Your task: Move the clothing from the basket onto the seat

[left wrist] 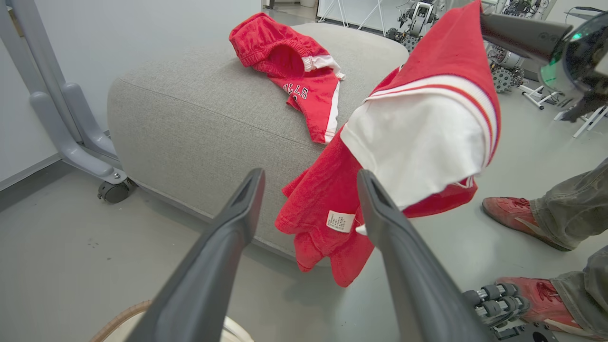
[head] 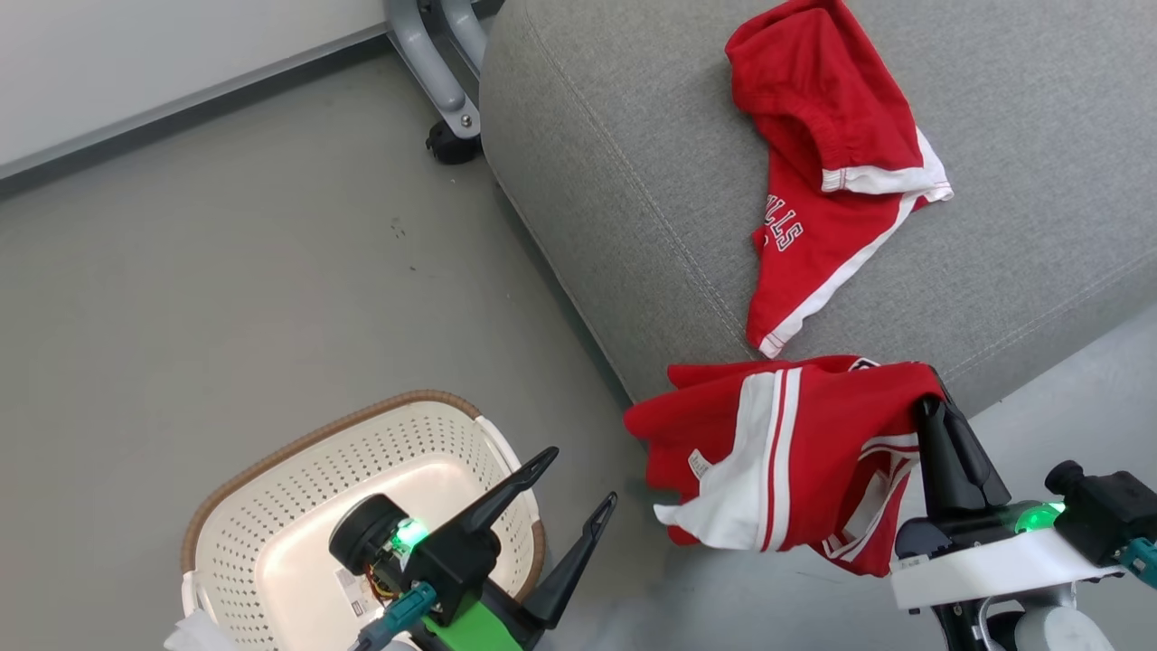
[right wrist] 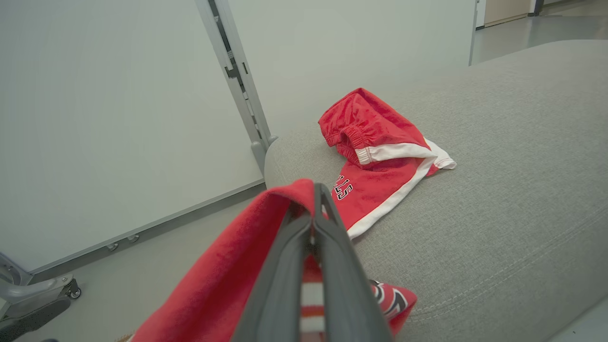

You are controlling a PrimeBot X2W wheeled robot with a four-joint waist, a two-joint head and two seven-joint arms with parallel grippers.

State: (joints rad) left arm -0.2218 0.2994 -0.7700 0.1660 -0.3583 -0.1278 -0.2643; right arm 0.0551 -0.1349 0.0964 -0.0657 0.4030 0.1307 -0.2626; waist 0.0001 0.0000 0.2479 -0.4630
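Our left hand point(head: 582, 475) hovers above the basket point(head: 271, 506), fingers spread wide with nothing between them. Our right hand point(head: 934, 407) is clamped on one red garment point(head: 795, 452), which dangles at the front edge of the seat point(head: 633, 181). We see the lettered garment point(head: 832, 181) lying on that seat.

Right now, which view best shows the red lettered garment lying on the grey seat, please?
The head view: the red, white-trimmed lettered garment lies large and unobstructed on the light-grey fabric seat. The left wrist view shows it smaller, lettering upright; in the right wrist view the right end effector hides its near tip.
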